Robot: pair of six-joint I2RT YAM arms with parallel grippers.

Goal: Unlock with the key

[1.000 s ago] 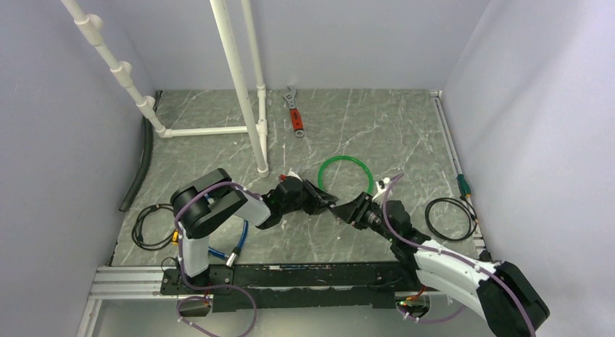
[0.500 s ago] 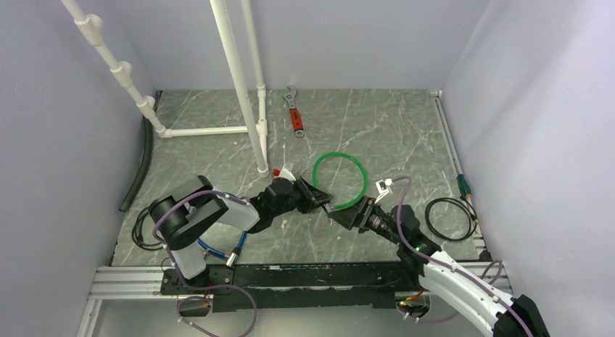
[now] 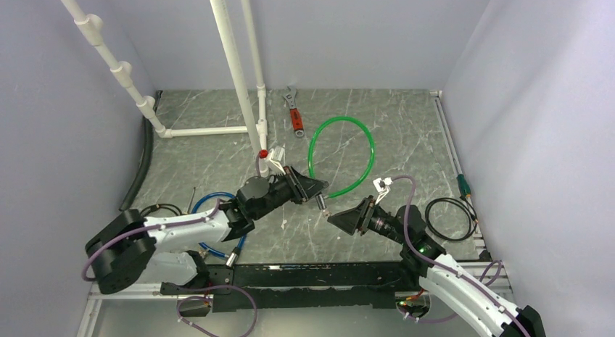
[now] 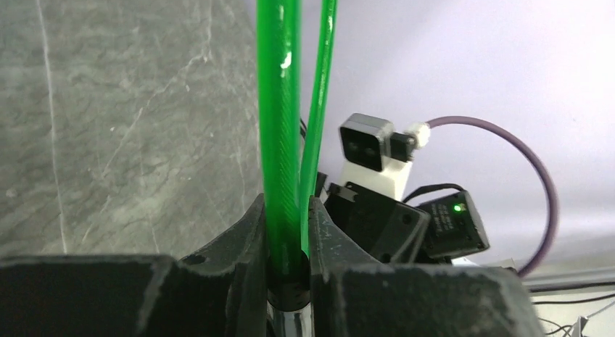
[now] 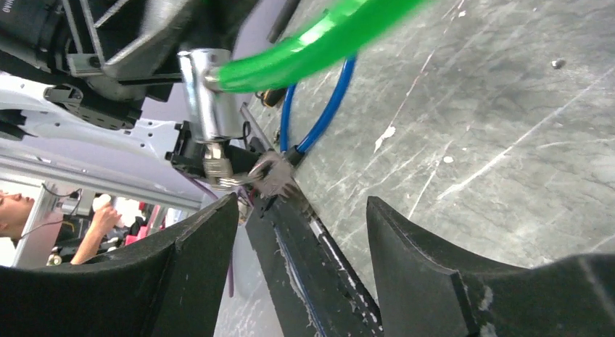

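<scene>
Right gripper [image 5: 299, 206] has opened wide and holds nothing, the key [image 5: 267, 175] now hanging free just ahead of its jaws, apparently seated in the lock cylinder [image 5: 205, 98], beyond which the left gripper [image 3: 316, 189] stays clamped on the raised green cable [image 3: 341, 121]: insertion judged done, turning outstanding.

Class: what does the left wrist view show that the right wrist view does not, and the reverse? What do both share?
Left wrist only: the right arm's wrist camera, a purple wire behind it, a green light. Right wrist only: the key at the end of the silver lock cylinder, a blue cable, a person in the background. Both: the green cable gripped by the left hand, and the grey marbled table.
</scene>
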